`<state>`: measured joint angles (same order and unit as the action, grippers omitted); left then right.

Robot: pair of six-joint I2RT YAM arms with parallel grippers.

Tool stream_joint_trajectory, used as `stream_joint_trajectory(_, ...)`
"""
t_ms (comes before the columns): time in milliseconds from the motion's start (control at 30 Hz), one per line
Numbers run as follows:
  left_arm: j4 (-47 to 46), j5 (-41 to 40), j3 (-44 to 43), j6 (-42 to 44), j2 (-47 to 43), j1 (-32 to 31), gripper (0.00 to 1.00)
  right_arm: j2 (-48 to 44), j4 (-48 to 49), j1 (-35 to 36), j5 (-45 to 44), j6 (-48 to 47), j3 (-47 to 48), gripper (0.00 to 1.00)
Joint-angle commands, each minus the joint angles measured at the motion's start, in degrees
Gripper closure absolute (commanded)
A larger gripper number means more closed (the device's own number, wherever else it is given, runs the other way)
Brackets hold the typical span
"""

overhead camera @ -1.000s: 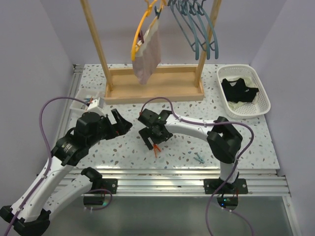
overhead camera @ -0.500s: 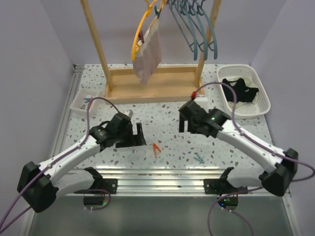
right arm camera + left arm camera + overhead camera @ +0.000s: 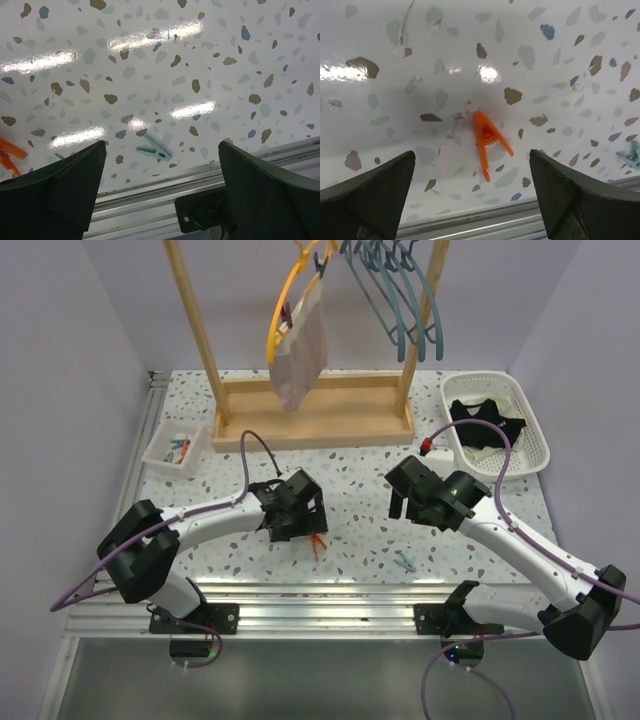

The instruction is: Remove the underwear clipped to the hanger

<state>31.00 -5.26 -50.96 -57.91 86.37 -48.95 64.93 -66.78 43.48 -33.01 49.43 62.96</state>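
Top external view shows you the dusty pink-mauve cloth underwear (image 3: 303,350) clipped to the yellow plastic hanger (image 3: 277,322) on the wooden rack (image 3: 310,426), and the black cloth underwear (image 3: 487,420) lying in the white plastic basket (image 3: 541,445) at the right of the speckled worktop (image 3: 360,458). Your left pincer (image 3: 298,530) gapes empty just over the orange plastic clothespin (image 3: 318,544). Your right pincer (image 3: 405,507), also spread and empty, hovers near the teal clothespin (image 3: 404,562).

An orange clothes peg (image 3: 487,137) lies flat on the speckled table (image 3: 360,500) near its front edge, and a pale blue-green peg (image 3: 154,148) lies well apart from it, nearer the right side. Behind them stands a wooden rack (image 3: 310,425) carrying a bunch of teal hangers (image 3: 400,338). A white basket (image 3: 537,425) at the far right holds a pale green cloth (image 3: 480,456), and a small white tray (image 3: 158,458) of pegs sits at the far left
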Motion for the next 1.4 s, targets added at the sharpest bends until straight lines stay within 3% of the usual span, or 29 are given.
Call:
stream_joint_trajectory(0, 1.6, -6.08, -5.46, -8.09, 2.13, -0.53, 0.0, -0.68, -0.72, 0.2, -0.56, 1.81, -0.12, 0.02)
stream_joint_trajectory(200, 3.79, -3.01, -9.86, -13.54, 10.64, -0.97, 0.0, -0.68, -0.89, 0.2, -0.56, 1.11, 0.15, 0.02)
stream_joint_trajectory(500, 10.83, -4.06, -13.72, -20.31, 15.32, -4.75, 0.0, -1.38, -0.37, 0.2, -0.82, 0.49, -0.91, 0.02)
stream_joint_trajectory(633, 13.12, -5.38, -14.61, -22.51, 15.76, -6.51, 0.05, -1.64, -0.1, 0.11, -0.65, 0.32, -1.35, 0.02)
stream_joint_trajectory(1033, 12.76, -8.1, -12.5, -22.07, 17.96, -6.69, 0.64, -5.15, 1.65, 0.11, 0.14, -0.12, -2.75, 0.04)
stream_joint_trajectory(1333, 15.13, -12.48, -12.32, -18.12, 13.57, -4.75, 1.0, -7.18, 1.48, 0.11, 0.23, 0.14, -3.37, 0.05)
stream_joint_trajectory(1367, 15.75, -13.45, -12.41, -17.77, 11.3, -4.58, 1.0, -7.27, 1.39, 0.11, 0.23, 0.05, -3.28, 0.05)
